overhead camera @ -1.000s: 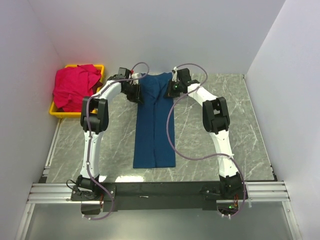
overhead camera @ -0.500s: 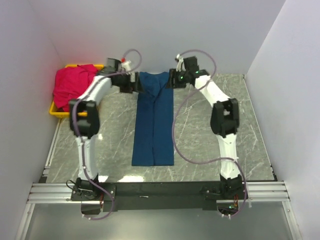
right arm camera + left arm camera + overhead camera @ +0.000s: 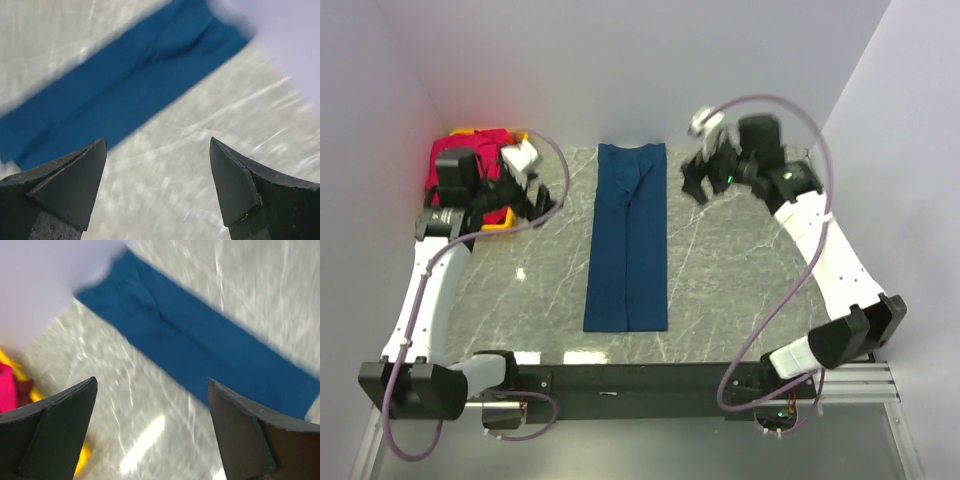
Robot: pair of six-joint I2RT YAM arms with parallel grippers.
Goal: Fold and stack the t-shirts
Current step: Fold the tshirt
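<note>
The navy t-shirt lies on the marbled table as a long narrow strip down the middle of the frame, its far end at the back wall. Well to either side of that end hang the left gripper, upper left, and the right gripper, upper right, both with jaws wide and empty. Behind the left one, the red-pink t-shirt is heaped in the yellow bin. Pinching only the top layer would probably reopen the side folds. No writing is legible; the wrist views are blurred.

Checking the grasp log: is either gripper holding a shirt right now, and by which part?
Nothing is held. The left gripper and right gripper are both open and empty, clear of the navy t-shirt.
</note>
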